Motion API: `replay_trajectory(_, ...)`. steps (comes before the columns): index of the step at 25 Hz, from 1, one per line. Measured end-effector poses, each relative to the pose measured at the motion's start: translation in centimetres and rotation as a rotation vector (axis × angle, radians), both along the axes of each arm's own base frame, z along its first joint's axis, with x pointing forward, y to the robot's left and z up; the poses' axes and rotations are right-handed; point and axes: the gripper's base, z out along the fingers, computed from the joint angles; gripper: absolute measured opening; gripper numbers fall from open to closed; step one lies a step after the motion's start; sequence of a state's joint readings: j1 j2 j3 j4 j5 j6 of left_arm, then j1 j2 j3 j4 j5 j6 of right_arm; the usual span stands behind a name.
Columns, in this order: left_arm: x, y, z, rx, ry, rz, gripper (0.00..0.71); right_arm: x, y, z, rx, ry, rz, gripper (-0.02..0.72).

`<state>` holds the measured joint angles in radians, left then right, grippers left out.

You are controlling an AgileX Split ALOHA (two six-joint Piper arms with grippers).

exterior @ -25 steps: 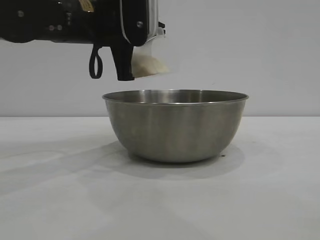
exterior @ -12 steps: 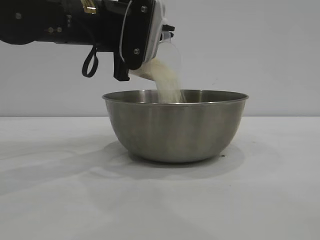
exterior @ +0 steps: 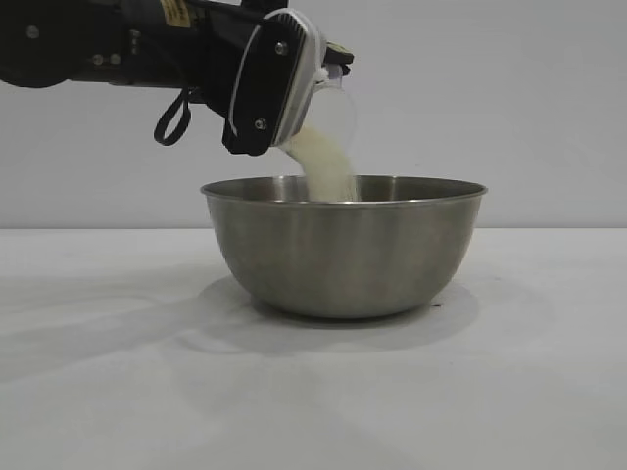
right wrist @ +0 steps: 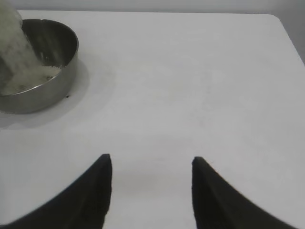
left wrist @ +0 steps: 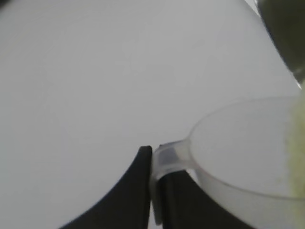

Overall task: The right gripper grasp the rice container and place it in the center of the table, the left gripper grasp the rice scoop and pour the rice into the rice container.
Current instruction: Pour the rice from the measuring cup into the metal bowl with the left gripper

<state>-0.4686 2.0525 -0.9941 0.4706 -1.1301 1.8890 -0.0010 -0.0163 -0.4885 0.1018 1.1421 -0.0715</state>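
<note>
Scoop over bowl: the scoop (exterior: 328, 108) is hanging tipped above the near-left part of the bowl (exterior: 343, 250), mouth angled down toward the bowl's middle, so the pour line is falling inside the rim.
Rice: the rice (exterior: 325, 162) is streaming from the scoop's lip into the bowl; a pale heap is building on the bowl floor in the right wrist view.
Left jaws: the left gripper (exterior: 257, 98) is reaching in level from the exterior view's left, its jaws clenched on the scoop's handle tab, as the left wrist view shows.
Scoop axis: the scoop is lying well past level; more roll the same way looks like what will be emptying it, though how much rice is left inside is hard to tell.
Bowl place: the bowl is sitting upright on the counter (exterior: 509, 392), roughly central.
Right jaws: the right gripper (right wrist: 151, 191) is hovering well apart from the bowl, jaws spread and holding nothing.
Nearer arm: the left one is working over the bowl; the right is standing clear.
</note>
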Motion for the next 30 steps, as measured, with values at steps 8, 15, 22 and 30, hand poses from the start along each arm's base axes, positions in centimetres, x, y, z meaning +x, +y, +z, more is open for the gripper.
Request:
replay_trajectory(8,-0.15,-0.12,-0.03,0.036,-0.04,-0.015,0.0,0.0,0.0,0.0,0.0,0.0,0.0,0.378)
replay_trajectory(15,-0.22,-0.18,-0.06,0.047,-0.05,-0.025,0.0,0.0,0.0,0.0,0.0,0.0,0.0,0.378)
replay_trajectory(22,-0.33,-0.27,-0.08,0.064,-0.07,-0.038,0.0,0.0,0.0,0.0,0.0,0.0,0.0,0.378)
replay_trajectory(30,-0.45,-0.35,-0.12,0.115,-0.131,-0.046,0.0,0.0,0.0,0.0,0.0,0.0,0.0,0.378)
